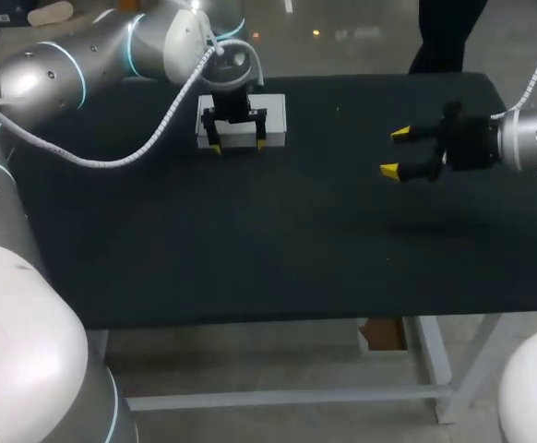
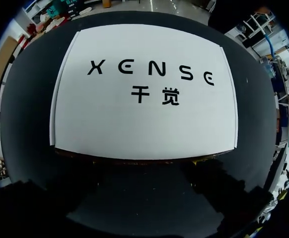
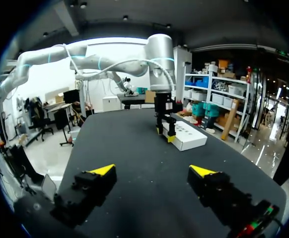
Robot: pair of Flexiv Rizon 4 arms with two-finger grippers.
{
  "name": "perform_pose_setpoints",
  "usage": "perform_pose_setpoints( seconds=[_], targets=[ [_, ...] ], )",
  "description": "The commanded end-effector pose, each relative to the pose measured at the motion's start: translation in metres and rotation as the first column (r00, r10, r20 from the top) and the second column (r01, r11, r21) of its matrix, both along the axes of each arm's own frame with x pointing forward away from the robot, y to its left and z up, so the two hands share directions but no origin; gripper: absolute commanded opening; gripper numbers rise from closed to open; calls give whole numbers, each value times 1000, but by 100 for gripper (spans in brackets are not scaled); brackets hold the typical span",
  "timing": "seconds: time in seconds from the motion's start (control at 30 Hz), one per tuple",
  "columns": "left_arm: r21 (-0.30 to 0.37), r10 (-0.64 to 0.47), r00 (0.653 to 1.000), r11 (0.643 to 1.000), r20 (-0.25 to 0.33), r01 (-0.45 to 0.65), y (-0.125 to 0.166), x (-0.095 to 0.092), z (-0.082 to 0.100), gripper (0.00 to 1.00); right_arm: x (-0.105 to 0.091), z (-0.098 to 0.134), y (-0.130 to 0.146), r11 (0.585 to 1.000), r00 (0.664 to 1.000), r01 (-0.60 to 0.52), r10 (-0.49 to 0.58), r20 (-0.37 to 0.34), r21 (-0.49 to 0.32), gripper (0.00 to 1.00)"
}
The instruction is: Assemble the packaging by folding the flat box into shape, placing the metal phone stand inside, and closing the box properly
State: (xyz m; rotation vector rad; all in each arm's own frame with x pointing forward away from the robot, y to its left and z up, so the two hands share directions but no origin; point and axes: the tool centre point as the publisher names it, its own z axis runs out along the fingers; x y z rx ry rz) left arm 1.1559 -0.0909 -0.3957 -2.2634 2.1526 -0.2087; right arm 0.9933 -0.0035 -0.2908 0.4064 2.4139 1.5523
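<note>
Left pincer [image 1: 238, 146] down over box [image 1: 274, 118], right pincer [image 1: 394, 153] hovering, spread

Dim room here: the black table [image 1: 250, 249] soaks up light, the white box [image 2: 144, 94] glares bright ahead of the left jaws, and a faint shadow sits beneath the right jaws.

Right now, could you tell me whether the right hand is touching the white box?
Apart. The head view shows a wide stretch of table between the right hand and the white box.
</note>
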Motion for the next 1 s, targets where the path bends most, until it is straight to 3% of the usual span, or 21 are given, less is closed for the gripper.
perform_pose_setpoints(
  seconds=[0.03,0.17,0.4,0.5,0.67,0.83,1.0],
  targets=[
    [-8,-7,1000,1000,-27,6,1,3,5,100,0,-1,-2,1000,1000,-5,5,3,7,100],
    [-34,-21,1000,999,-1,21,5,-6,11,100,0,-1,-2,1000,1000,-5,5,3,7,100],
    [-138,-169,980,973,104,183,10,-42,27,100,0,-1,-2,1000,1000,-5,5,3,7,100],
    [-162,-250,953,947,171,278,10,-58,41,100,0,-1,-2,1000,1000,-5,5,3,7,100],
    [-230,-390,886,865,250,445,14,-80,58,100,0,-1,-2,1000,1000,-5,5,3,7,100],
    [-228,-467,821,804,327,549,20,-104,65,100,0,-1,-2,1000,1000,-5,5,3,7,100],
    [-187,-482,778,789,403,586,24,-122,68,100,0,-1,-2,1000,1000,-5,5,3,7,100]
  ],
)
